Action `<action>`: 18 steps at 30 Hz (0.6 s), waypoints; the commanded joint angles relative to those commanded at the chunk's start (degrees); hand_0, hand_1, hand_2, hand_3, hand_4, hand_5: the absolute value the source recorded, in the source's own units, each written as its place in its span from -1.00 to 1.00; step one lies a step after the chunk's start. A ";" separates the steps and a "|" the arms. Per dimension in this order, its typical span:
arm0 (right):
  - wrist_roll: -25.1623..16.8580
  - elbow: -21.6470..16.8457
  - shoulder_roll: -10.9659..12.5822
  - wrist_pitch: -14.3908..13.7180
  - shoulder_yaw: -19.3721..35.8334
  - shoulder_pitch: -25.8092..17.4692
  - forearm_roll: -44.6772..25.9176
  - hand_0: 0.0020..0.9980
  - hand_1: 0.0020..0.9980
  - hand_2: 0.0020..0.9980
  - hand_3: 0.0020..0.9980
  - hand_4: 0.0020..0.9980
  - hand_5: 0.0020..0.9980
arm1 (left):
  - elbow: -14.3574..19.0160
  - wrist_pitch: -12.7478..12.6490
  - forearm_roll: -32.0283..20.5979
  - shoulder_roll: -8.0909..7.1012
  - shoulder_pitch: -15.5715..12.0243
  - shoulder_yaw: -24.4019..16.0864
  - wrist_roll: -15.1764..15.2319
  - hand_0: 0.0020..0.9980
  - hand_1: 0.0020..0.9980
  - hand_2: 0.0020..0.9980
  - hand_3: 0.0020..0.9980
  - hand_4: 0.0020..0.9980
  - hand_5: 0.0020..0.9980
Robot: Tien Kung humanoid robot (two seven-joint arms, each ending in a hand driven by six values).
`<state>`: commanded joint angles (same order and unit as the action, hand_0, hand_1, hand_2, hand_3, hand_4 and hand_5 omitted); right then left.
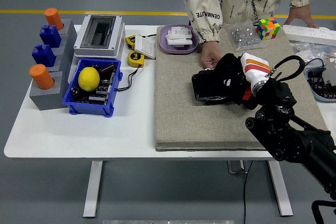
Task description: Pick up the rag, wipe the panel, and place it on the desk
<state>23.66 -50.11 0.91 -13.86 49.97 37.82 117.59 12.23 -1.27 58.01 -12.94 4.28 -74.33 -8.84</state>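
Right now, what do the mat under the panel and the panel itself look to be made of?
The mat looks like grey-beige felt or woven fabric: matte, flecked, soft-edged. The panel looks like glossy black plastic or glass, with faint sheen; which one is unclear, since the right hand covers part of it.

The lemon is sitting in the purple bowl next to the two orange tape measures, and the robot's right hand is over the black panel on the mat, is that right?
Not quite. The head view shows the lemon in the blue bin at the table's left, not in the purple bowl, which holds white pieces. The rest stands: the right hand is over the black panel on the mat.
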 joint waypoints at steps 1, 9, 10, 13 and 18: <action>0.02 -0.14 -0.22 0.01 -0.65 0.11 -0.09 -0.51 -0.42 -0.31 -0.19 0.89 -0.83 | 0.01 0.01 -0.02 0.00 0.00 0.02 0.00 0.21 0.27 0.27 0.12 0.27 -0.12; 0.12 -1.51 -0.91 0.20 -6.10 1.56 -0.84 -0.51 -0.42 -0.31 -0.19 0.89 -0.83 | -0.04 0.00 -0.13 -0.04 -0.13 0.20 0.00 0.21 0.27 0.27 0.12 0.27 -0.12; 0.14 -1.72 -0.91 0.21 -6.84 1.75 -0.96 -0.51 -0.42 -0.31 -0.19 0.89 -0.83 | -0.05 0.01 -0.15 -0.07 -0.15 0.25 -0.01 0.21 0.27 0.27 0.12 0.27 -0.12; 0.19 -2.22 -0.91 0.25 -8.87 2.24 -1.31 -0.51 -0.42 -0.31 -0.19 0.89 -0.83 | -0.04 0.00 -0.15 -0.14 -0.18 0.35 0.00 0.21 0.27 0.27 0.12 0.27 -0.12; 0.18 -3.03 -0.91 0.33 -12.27 2.80 -1.85 -0.51 -0.42 -0.31 -0.19 0.89 -0.83 | 0.00 -0.02 -0.17 -0.25 -0.19 0.49 0.01 0.21 0.27 0.27 0.12 0.27 -0.12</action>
<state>23.84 -53.14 0.00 -13.52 37.70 40.62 115.74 12.24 -1.29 57.84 -13.19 4.09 -73.84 -8.83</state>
